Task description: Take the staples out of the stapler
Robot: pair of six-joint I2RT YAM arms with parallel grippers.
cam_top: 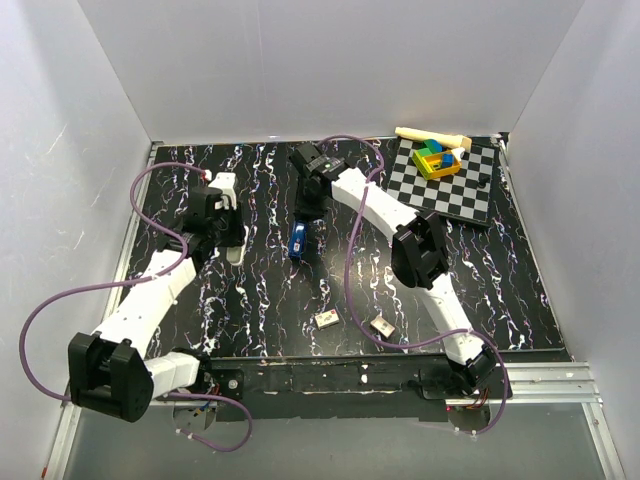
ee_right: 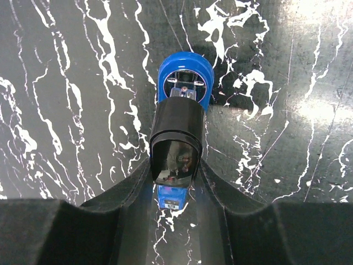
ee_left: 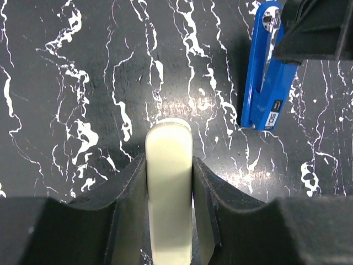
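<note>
Two grips: left fingers (ee_left: pixel 128 193) clamp a rounded cream bar (ee_left: pixel 169 182), right fingers (ee_right: pixel 129 190) the blue stapler (ee_right: pixel 185 70).

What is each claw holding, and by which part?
The right gripper clamps the stapler across its dark upper arm, near its free end. The left gripper pinches a pale rounded bar by its long sides.

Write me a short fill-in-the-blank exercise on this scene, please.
1. The right gripper is closed on the stapler, whose body is ____.
2. The cream oblong piece is gripped by the ____ arm.
3. The coloured blocks sit on a ____ board.
4. The small pale boxes near the arms' bases number ____.
Missing words: blue; left; checkered; two.
</note>
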